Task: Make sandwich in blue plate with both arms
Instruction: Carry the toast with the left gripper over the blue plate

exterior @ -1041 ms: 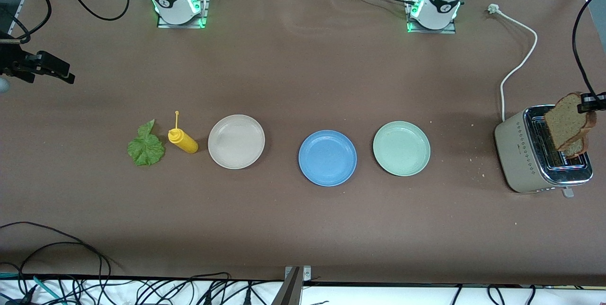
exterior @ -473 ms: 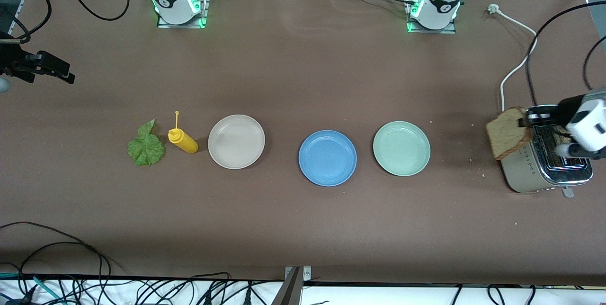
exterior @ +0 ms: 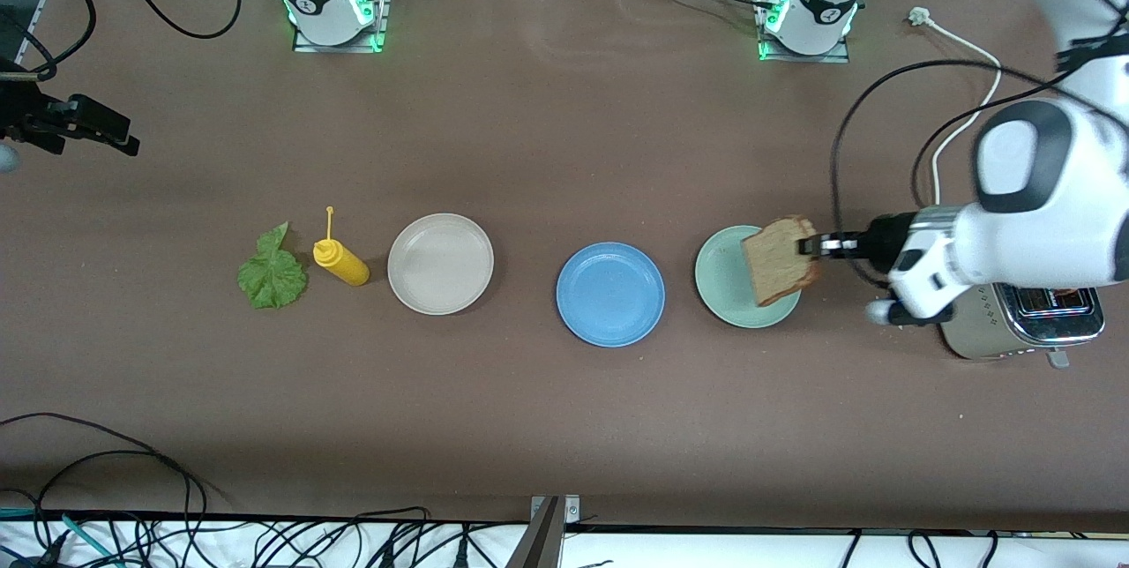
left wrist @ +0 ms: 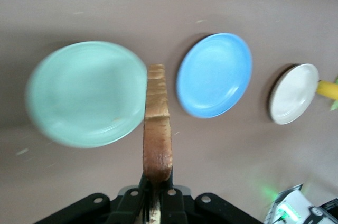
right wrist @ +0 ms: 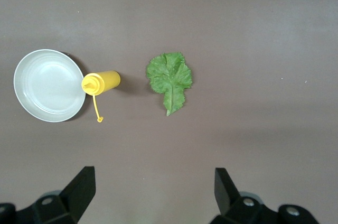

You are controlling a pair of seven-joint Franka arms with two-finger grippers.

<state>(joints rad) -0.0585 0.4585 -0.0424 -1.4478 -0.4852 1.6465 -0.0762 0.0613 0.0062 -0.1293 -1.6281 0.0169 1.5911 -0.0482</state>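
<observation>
A brown bread slice (exterior: pixel 776 272) hangs on edge over the pale green plate (exterior: pixel 728 281), and my left gripper (exterior: pixel 810 247) is shut on its crust. In the left wrist view the bread slice (left wrist: pixel 157 123) rises from the shut left gripper (left wrist: pixel 157 182), between the green plate (left wrist: pixel 87 93) and the blue plate (left wrist: pixel 214 75). The blue plate (exterior: pixel 610 293) has nothing on it. The lettuce leaf (exterior: pixel 272 272) lies flat toward the right arm's end. My right gripper (right wrist: pixel 154 176) waits open and holds nothing, high above the table with the lettuce (right wrist: pixel 169 80) in its view.
A yellow squeeze bottle (exterior: pixel 341 261) lies between the lettuce and a beige plate (exterior: pixel 440 264). The toaster (exterior: pixel 1014 330) stands at the left arm's end, partly covered by the left arm, with its white cord (exterior: pixel 966 123) trailing toward the bases. Cables hang along the table's near edge.
The left gripper carried the bread slice from above the toaster to over the pale green plate, toward the blue plate. The right arm has not moved.
</observation>
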